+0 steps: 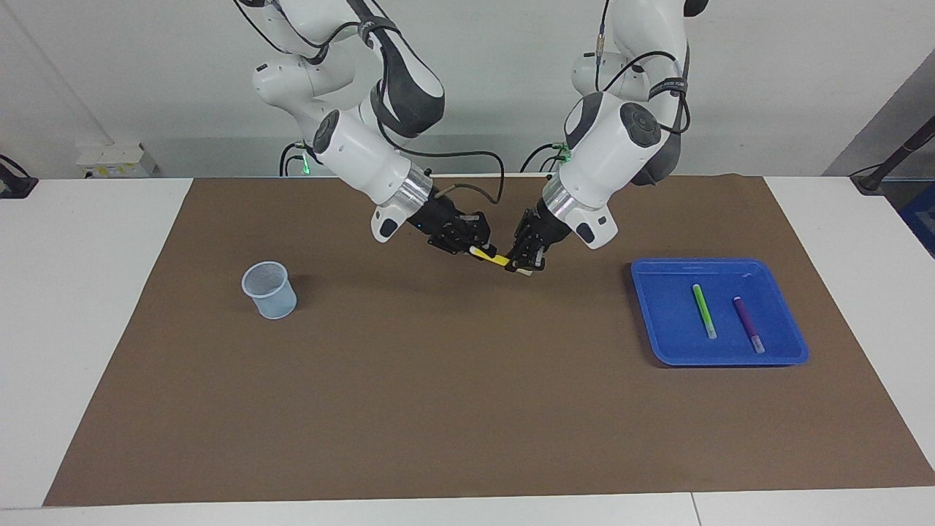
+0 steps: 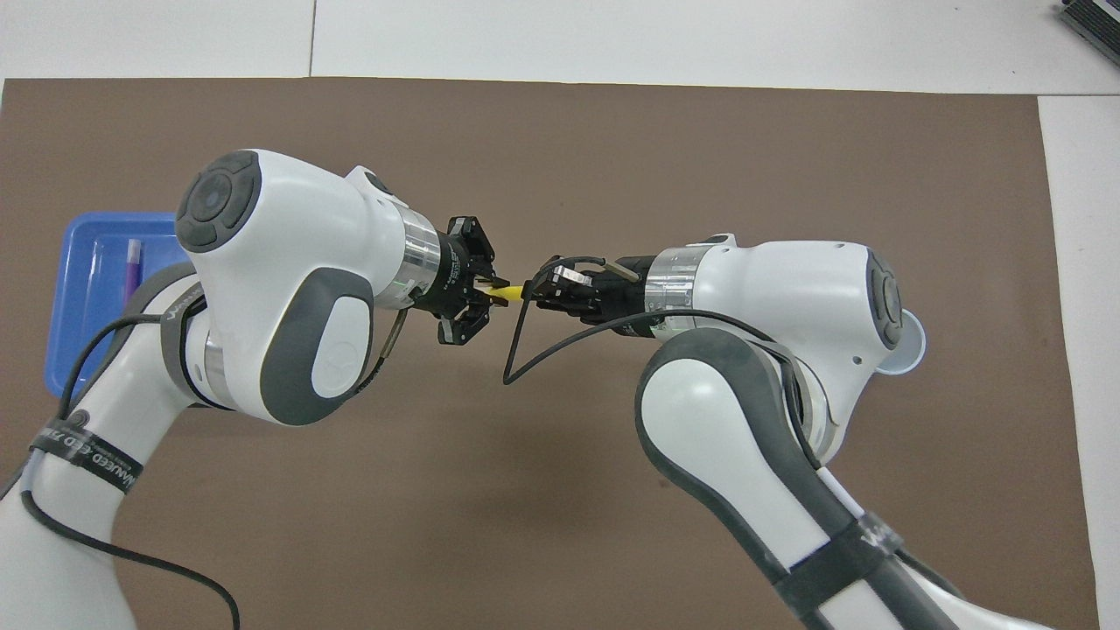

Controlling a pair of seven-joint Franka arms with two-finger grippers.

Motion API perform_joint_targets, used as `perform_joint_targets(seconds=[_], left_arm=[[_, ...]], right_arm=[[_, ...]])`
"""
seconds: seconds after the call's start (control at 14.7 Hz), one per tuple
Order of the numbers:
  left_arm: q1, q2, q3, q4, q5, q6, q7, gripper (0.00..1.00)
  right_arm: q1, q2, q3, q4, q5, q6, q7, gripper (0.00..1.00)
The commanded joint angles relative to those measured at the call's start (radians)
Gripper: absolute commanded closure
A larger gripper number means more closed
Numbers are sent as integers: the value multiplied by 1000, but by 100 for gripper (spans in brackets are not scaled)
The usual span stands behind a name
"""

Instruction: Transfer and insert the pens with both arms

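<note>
Closest to the facing camera lies bare brown mat (image 1: 467, 409); above it your two grippers meet in mid-air over its middle. Your left gripper (image 1: 527, 257) has the yellow pen (image 1: 495, 258) pinched near its pale whitish end, and your right gripper (image 1: 467, 241) meets the other end of the same pen. Whether the right fingers have already closed on it, or the left ones have begun to let go, I cannot tell from either view.

You are likely mid-handover. Judge the pen as light, rigid and smooth-barrelled: it will not bend, but it can pivot or slip in a two-finger pinch. Take it on the barrel, away from the tip, with the fingers square across it, and leave a free length for lowering into the plastic cup (image 1: 269, 289), which stands on the mat toward the right arm's end.

Toward the left arm's end, the blue tray (image 1: 650, 321) holds the green pen (image 1: 704, 310) and the purple pen (image 1: 749, 324), lying side by side and apart.
</note>
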Motion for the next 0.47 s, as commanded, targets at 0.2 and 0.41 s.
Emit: perform_joint_targets(seconds=[0.2,0.41], left_arm=[[-15,-17,10,-26,-12,8,25,100],[-23,-17,10,-21,-11,14,31,0]], right_arm=[[0,7,-3,12,6,-8,-23,100],[-3,7,-3,12,-39,-10,-23,100]])
